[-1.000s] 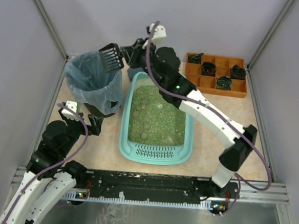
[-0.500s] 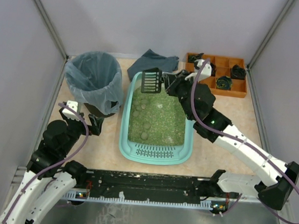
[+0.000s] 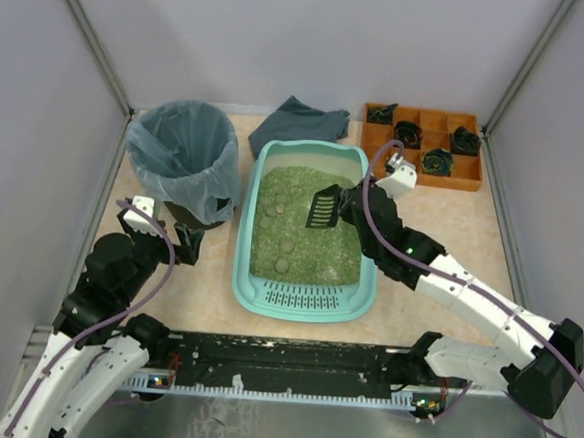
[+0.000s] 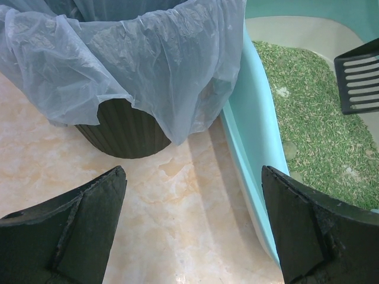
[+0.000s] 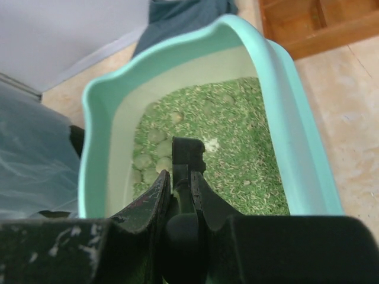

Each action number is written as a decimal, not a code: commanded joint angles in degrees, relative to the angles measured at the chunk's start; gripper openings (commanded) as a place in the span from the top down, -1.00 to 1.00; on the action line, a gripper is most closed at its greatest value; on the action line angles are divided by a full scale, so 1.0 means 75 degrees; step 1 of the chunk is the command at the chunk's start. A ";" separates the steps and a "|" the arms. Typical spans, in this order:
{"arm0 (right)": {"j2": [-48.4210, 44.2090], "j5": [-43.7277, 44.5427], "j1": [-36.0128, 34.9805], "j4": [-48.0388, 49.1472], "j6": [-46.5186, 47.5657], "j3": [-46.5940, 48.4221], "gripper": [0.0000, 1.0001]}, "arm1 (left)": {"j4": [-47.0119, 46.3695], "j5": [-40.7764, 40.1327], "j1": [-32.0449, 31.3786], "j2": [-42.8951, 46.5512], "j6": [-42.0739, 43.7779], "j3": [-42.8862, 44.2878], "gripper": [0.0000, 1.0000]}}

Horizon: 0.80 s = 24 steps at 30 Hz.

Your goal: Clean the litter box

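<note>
Plainly, on the beige table the biggest thing is the litter box. It lies between the two arms, its long side running away from them and its slotted grille end nearest their bases. It looks like stiff moulded plastic, and with this much fill it is probably too heavy and awkward to lift by the rolled rim, so it is best left where it sits and worked from above. Just beside its left wall stands the bagged bin; its thin, limp liner drapes over the edge and would snag easily. The green litter is loose and granular and should sift through slots. The black slotted scoop hangs over the middle of the bed, and the right gripper is clamped tight on its handle, the sensible place to hold it. The left gripper is spread wide and holds nothing, well above the table in front of the bin, left of the box. The pale round clumps line the left side. They look light and crumbly, and are better lifted from underneath than pinched.
</note>
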<state>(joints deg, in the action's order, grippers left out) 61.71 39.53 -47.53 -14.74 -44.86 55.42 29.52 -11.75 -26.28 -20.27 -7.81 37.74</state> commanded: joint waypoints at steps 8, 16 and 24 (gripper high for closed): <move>0.1253 -0.0476 0.0737 0.0427 -0.1644 -0.0275 1.00 | -0.0189 0.0032 0.0042 -0.0007 0.0015 -0.0009 -1.00; 0.2271 -0.0429 0.0904 0.0872 -0.1908 -0.0181 1.00 | -0.0186 0.0043 0.0046 -0.0012 0.0022 -0.0004 -1.00; 0.2843 -0.1082 0.0946 0.1934 -0.2169 -0.0478 1.00 | -0.0186 0.0054 0.0047 -0.0049 0.0022 0.0002 -1.00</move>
<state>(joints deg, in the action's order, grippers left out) 80.90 34.22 -40.71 -7.25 -59.46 52.01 29.52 -11.53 -26.24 -20.80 -7.81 37.74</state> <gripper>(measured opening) 0.158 0.998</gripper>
